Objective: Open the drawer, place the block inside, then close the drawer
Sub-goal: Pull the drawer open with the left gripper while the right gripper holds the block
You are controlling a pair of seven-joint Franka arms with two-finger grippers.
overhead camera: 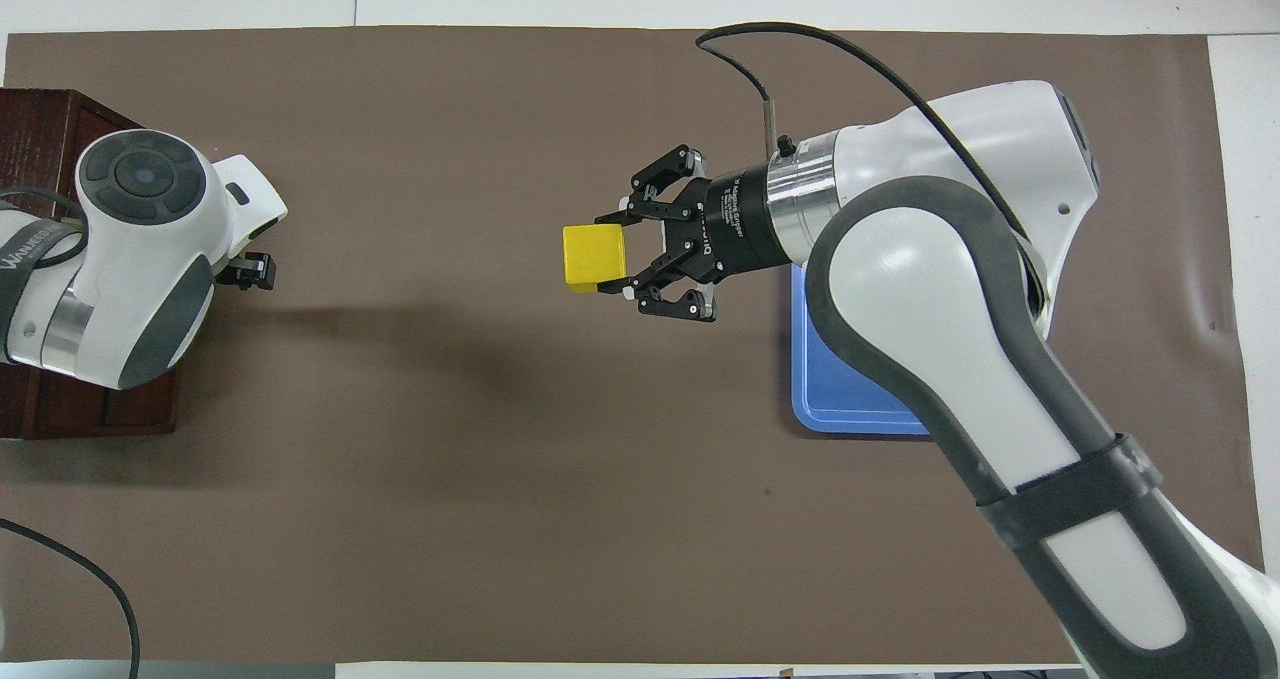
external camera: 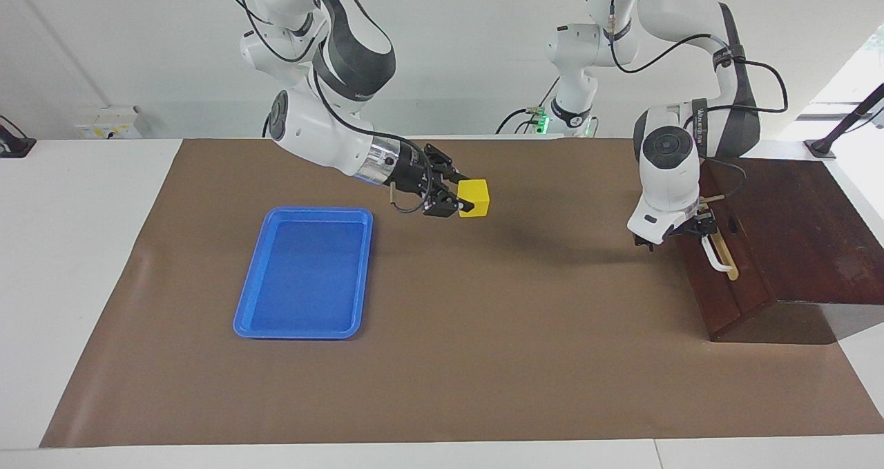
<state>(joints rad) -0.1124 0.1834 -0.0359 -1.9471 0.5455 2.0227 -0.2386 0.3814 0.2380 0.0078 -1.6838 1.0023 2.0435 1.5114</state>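
- The right end effector (external camera: 457,200) grips the yellow block (external camera: 474,198) and holds it in the air over the brown mat (external camera: 483,358), roughly mid-table, beside the blue tray (external camera: 304,272).
- The left end effector (external camera: 690,231) is down at the front of the drawer (external camera: 725,275), at the white handle (external camera: 715,255), with its fingers spread; whether they already straddle the bar cannot be told from either view.
- The drawer looks fully closed, and its box (external camera: 794,234) sits at the left arm's end of the table, set square to the table edge.
- Step in hand, as I judge it: getting hold of the handle to pull the drawer out.
- To do it well, centre the fingers on the bar, one on each side, before closing, so the grip does not slip off toward an end of the handle.
- Pull along the drawer's own axis, square to its front; since the box stands square, that is a pull along the table's long edge.
- Pull slowly and watch the box: it looks unfastened and could slide on the mat.
- Open far enough to leave room for the block and the fingers holding it.
- The right arm should wait with the block well apart from the drawer until the left arm has cleared the opening.
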